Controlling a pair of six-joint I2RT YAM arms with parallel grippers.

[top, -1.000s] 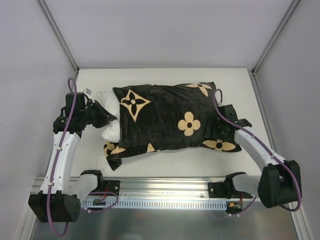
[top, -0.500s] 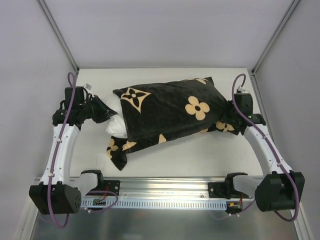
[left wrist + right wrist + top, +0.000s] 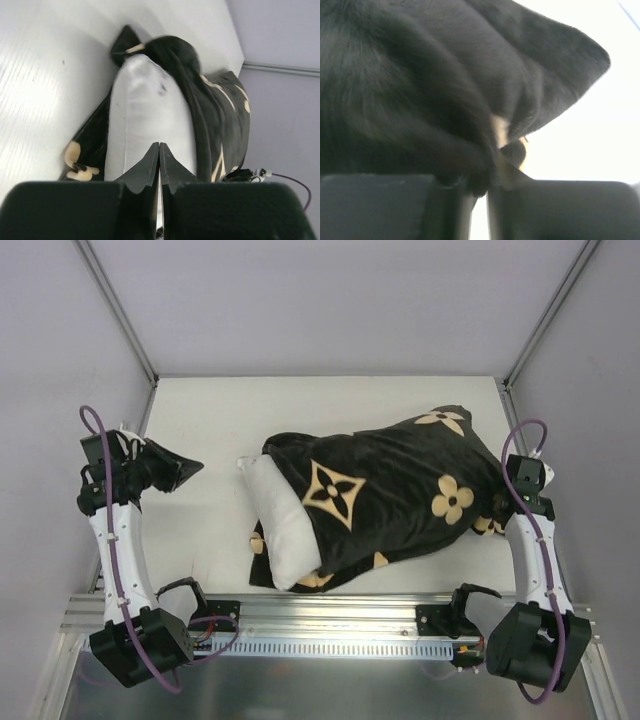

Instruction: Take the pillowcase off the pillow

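Right wrist: right jaws clamp pillowcase point(image 3: 395, 75); pillow point(image 3: 285, 530) partly bared.

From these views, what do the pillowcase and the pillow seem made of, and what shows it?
The pillowcase: soft napped fabric, probably velvet or plush; matte black pile looks fuzzy up close. The pillow: smooth white cloth, likely over soft stuffing; it bulges rounded with gentle creases.

Black velvety pillowcase point(image 3: 400, 490) with tan flower and star motifs lies diagonal on white table point(image 3: 210, 410). Plain white soft pillow point(image 3: 282, 530) protrudes from its near-left end. Left gripper point(image 3: 198, 467), fingers together, well apart from pillow. Right gripper point(image 3: 503, 512) at pillowcase's right edge, fingertips buried in fabric.
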